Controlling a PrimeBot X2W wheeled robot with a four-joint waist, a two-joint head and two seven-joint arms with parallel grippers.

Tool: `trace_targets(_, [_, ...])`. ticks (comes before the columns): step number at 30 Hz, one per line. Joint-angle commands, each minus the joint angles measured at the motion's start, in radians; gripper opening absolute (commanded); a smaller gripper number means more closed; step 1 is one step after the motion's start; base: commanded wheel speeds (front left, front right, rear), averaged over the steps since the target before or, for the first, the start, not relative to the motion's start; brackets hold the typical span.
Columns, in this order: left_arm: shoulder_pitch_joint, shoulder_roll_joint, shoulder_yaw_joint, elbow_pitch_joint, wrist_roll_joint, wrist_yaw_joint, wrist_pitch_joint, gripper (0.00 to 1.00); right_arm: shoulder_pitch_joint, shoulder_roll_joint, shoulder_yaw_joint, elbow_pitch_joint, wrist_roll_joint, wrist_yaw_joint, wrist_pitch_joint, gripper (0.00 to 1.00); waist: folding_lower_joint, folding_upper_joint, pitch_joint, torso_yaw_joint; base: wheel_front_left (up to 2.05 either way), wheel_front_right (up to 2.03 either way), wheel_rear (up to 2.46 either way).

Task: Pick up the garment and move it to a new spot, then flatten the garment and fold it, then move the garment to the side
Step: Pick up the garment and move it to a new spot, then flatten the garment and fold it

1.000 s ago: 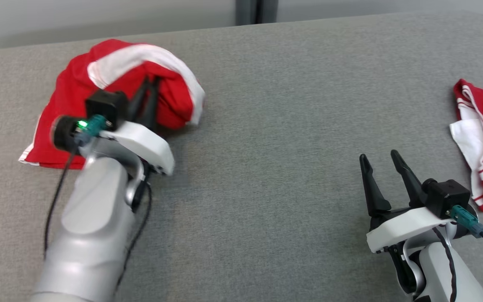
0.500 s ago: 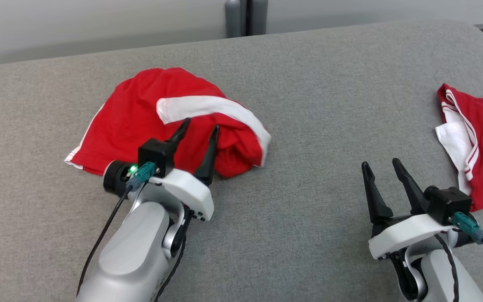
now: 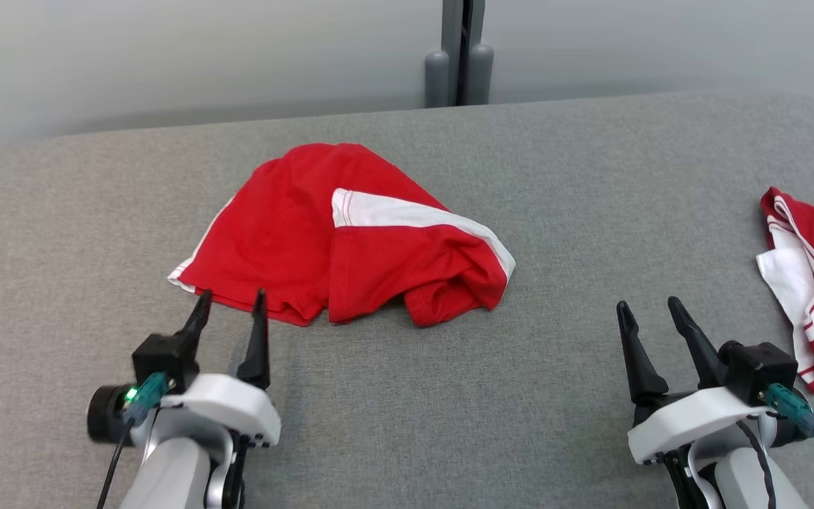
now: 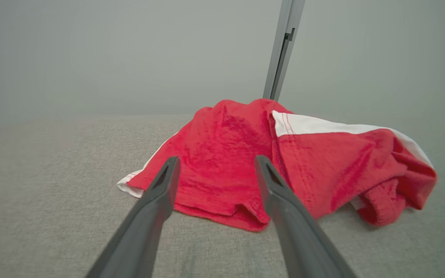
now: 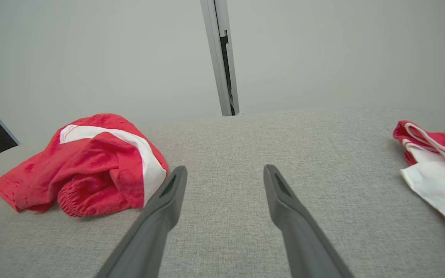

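Note:
The garment [image 3: 350,237] is a crumpled red piece with a white band, lying in a loose heap on the grey cushioned surface [image 3: 449,396] left of centre. It also appears in the left wrist view as the garment [image 4: 284,162] and in the right wrist view as the garment [image 5: 87,166]. My left gripper [image 3: 230,304] is open just in front of its near hem, holding nothing; in its own view the left gripper [image 4: 214,164] frames the hem. My right gripper [image 3: 651,314] stands open and empty at the lower right, well away from the heap.
A second red and white garment [image 3: 813,283] lies at the right edge of the surface, seen too in the right wrist view [image 5: 435,173]. A grey post [image 3: 460,56] rises behind the far edge against a pale wall.
My left gripper opened, let go of the garment and pulled back toward me. The garment settled into a flatter heap. The head camera shifted, so the whole scene sits differently. The right arm stayed put.

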Motion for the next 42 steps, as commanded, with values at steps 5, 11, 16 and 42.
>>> trace_targets(5, [0.117, -0.005, 0.092, -0.078, 0.055, 0.009, -0.004, 1.0, 0.041, -0.005, 0.002, -0.003, -0.004, 0.0, 0.0, 1.0, 0.0, 0.0, -0.054, 0.024, 0.0, 0.0, 0.0])
trace_targets(11, [0.225, -0.015, 0.166, -0.119, 0.105, 0.003, -0.004, 1.0, 0.087, -0.005, -0.018, -0.006, -0.012, 0.0, 0.0, 1.0, 0.0, 0.0, -0.103, 0.037, 0.0, 0.0, 0.0])
trace_targets(16, [0.264, -0.022, 0.2, -0.127, 0.131, 0.0, -0.004, 1.0, 0.112, -0.005, -0.034, -0.005, -0.017, 0.0, 0.0, 1.0, 0.0, 0.0, -0.125, 0.042, 0.0, 0.0, 0.0])
trace_targets(42, [-0.065, -0.026, 0.039, 0.01, -0.087, -0.154, -0.003, 1.0, 0.024, -0.005, 0.012, -0.037, -0.008, 0.0, 0.0, 1.0, 0.0, 0.0, 0.058, -0.06, 0.0, 0.0, 0.0])
